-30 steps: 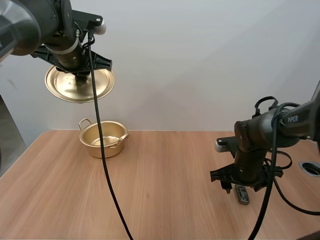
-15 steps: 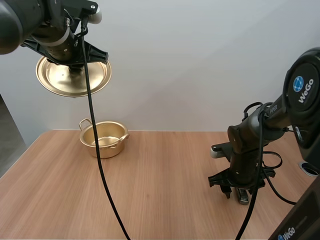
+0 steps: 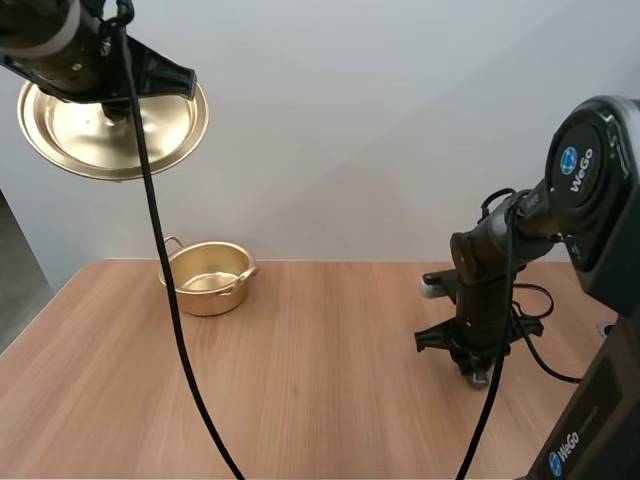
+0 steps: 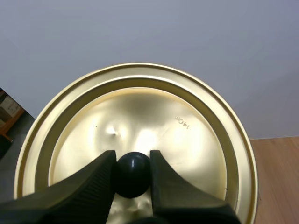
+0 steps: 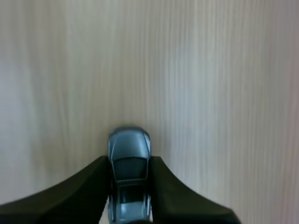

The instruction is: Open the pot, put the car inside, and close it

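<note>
Car (image 5: 129,154) lies on the table (image 3: 320,360), well to the right of the pot (image 3: 208,280), with the right gripper (image 5: 129,161) closed around it, 2 fingers pressed against its sides. The pot stands open and appears empty. Left gripper (image 4: 133,156) pinches the lid (image 4: 187,135) by its black knob (image 4: 133,175), high above the pot and slightly left of it. Risks: the car may slip or twist out on lifting, as the fingers hold only its middle; the lid, hung from 1 round knob, may swing and meet the pot's rim askew
</note>
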